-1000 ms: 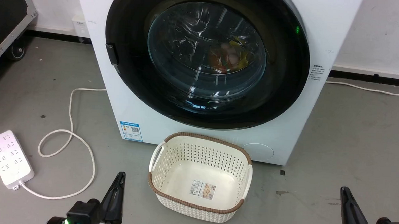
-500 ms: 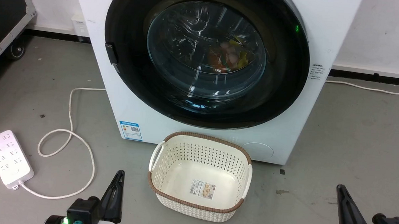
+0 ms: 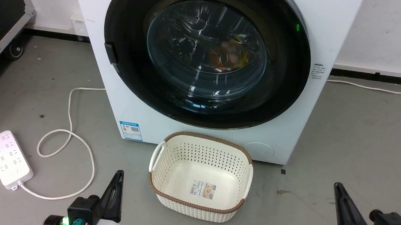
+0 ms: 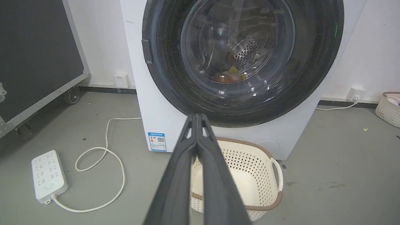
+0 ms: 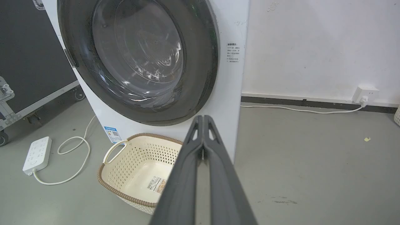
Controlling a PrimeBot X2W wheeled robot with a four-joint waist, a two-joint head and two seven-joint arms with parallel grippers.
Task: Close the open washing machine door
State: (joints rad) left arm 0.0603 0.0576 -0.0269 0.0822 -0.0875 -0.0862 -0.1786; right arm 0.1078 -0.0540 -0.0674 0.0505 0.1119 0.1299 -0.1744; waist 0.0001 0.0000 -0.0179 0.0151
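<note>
Head view: the washing machine door (image 3: 206,55) sits up ahead, flat against the white machine. It looks big, heavy and slippery, with breakable glass, so I would push its black ring.

Left wrist view: my left gripper (image 4: 197,116) is pinched together, holding nothing.

Right wrist view: my right gripper (image 5: 203,117) is too. The basket (image 5: 147,136) sits under the door, with bare floor beside it.

Grey concrete floor (image 3: 355,132), boxy white metal washing machine (image 3: 146,117) standing upper centre, cream perforated plastic basket (image 3: 199,136) with brown rim just below it, flat white power strip (image 3: 7,158) lower left, looped white cord (image 3: 69,106) beside, black wheeled case (image 3: 2,9) upper left.
</note>
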